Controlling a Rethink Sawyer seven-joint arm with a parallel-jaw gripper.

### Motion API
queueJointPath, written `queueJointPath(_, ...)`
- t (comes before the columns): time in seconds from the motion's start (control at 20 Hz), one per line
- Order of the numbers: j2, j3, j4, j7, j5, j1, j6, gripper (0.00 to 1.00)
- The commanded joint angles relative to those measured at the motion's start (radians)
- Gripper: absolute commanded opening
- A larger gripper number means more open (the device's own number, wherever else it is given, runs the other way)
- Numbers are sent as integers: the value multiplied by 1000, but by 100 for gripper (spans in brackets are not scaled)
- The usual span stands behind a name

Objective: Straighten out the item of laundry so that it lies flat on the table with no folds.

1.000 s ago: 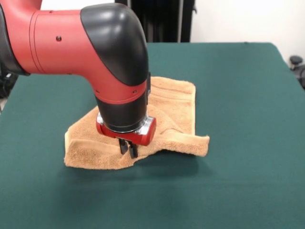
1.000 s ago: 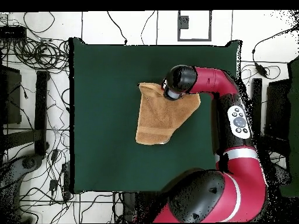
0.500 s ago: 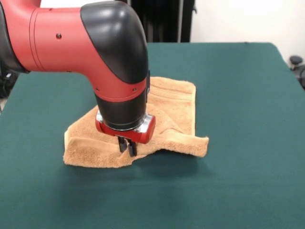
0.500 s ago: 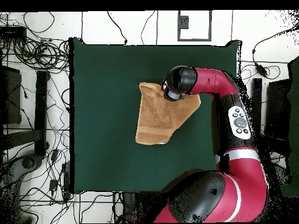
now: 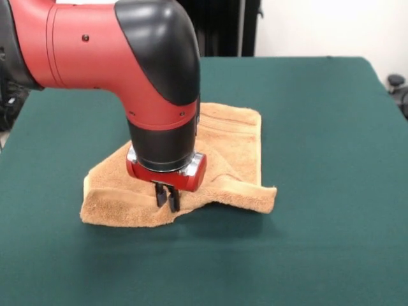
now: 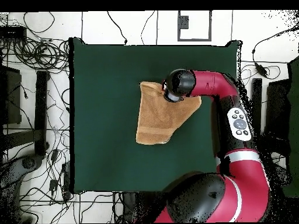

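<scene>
The item of laundry (image 5: 233, 143), an orange-tan terry towel, lies rumpled in the middle of the dark green table (image 5: 331, 127). Its near part is folded over and humped, and a woven band crosses its far part. My gripper (image 5: 166, 199) points straight down at the towel's near edge, its two dark fingers close together and pinching a raised ridge of cloth there. From overhead, the towel (image 6: 156, 119) shows as a slanted shape with the middle of its top edge under the arm's black wrist (image 6: 177, 85), which hides the fingers.
The red arm (image 6: 233, 116) reaches in along the table's right side in the overhead view. Cables (image 6: 35, 52) and dark stands lie on the floor around the table (image 6: 105, 76).
The gripper has shifted slightly to the left in the front view, dragging the towel's near edge and left corner with it. The far part of the towel stays put.
</scene>
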Motion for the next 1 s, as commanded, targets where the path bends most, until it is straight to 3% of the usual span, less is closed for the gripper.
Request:
queueJointPath(0.05,89,-6,16,-117,14,25,102,0)
queueJointPath(0.4,127,-15,-50,-91,74,36,290,0)
queueJointPath(1.0,130,-14,-52,-85,80,35,247,0)
